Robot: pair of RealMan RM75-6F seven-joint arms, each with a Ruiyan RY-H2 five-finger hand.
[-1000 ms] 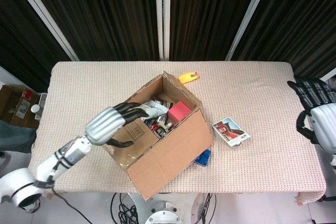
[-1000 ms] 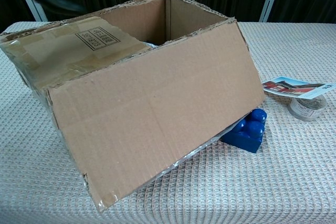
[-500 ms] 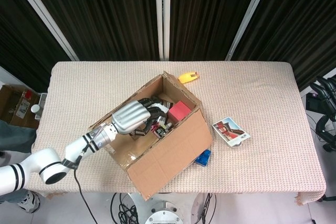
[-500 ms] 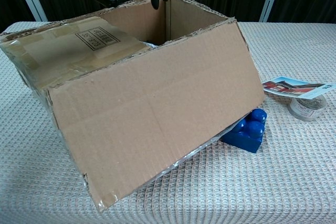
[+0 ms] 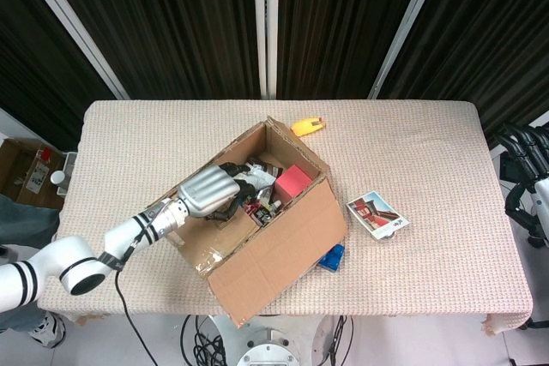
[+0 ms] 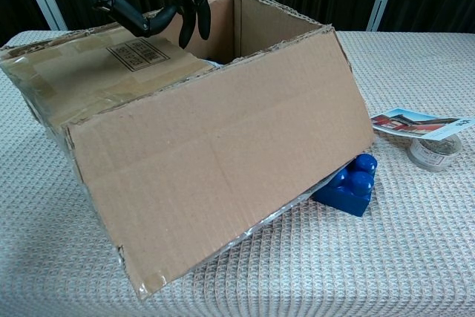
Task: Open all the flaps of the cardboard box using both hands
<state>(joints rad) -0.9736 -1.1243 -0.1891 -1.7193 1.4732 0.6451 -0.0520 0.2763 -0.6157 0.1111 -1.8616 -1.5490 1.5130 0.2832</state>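
Observation:
The cardboard box (image 5: pixel 274 250) sits tilted at the middle of the table, and its long front flap (image 6: pixel 223 154) hangs outward toward me. A taped side flap (image 6: pixel 111 64) with a printed label still lies folded in over the left part of the opening. My left hand (image 5: pixel 208 191) hovers over that flap, its dark fingers (image 6: pixel 184 26) curled down past the flap's free edge into the box; I see no firm grip. My right hand (image 5: pixel 523 169) hangs off the table's right edge, far from the box and holding nothing.
Inside the box lie a pink block (image 5: pixel 292 183) and mixed small items. A blue brick (image 6: pixel 352 183) is wedged under the box's right corner. A photo card (image 6: pixel 412 124) and a tape roll (image 6: pixel 434 152) lie to the right, a yellow object (image 5: pixel 308 125) behind the box.
My left hand has come down and drawn back over the folded-in flap, fingers now curling at its edge. My right hand has shifted slightly at the table's right edge. The box has not moved.

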